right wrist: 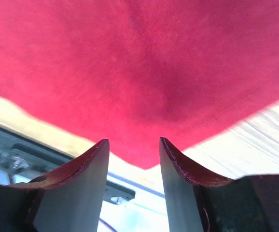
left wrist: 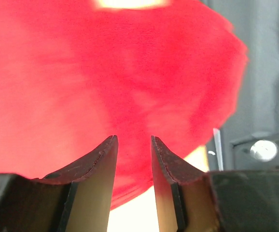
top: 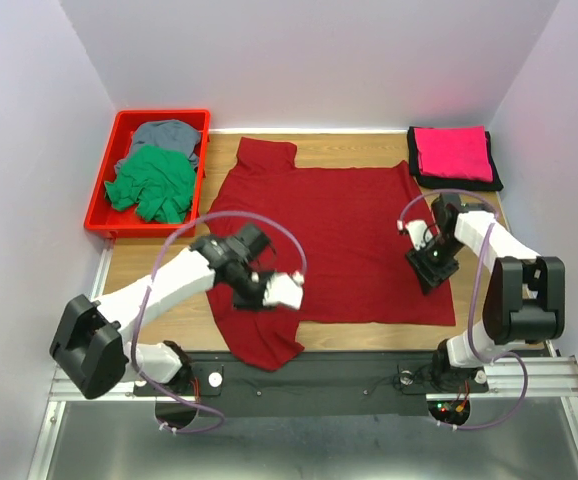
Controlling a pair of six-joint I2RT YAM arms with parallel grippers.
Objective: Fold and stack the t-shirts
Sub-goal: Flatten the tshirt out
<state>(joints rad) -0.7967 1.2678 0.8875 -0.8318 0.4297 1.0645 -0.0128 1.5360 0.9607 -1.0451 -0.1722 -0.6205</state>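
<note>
A dark red t-shirt lies spread flat on the wooden table, its near sleeve reaching the front edge. My left gripper hovers over that near left sleeve, open and empty. In the left wrist view the gripper has its jaws apart above the red cloth. My right gripper is open and empty over the shirt's near right corner. In the right wrist view the gripper frames the hem corner. A folded pink shirt lies on a folded black one at the back right.
A red bin at the back left holds a crumpled green shirt and a grey one. The black mounting rail runs along the near edge, and shows in the left wrist view. White walls enclose the table.
</note>
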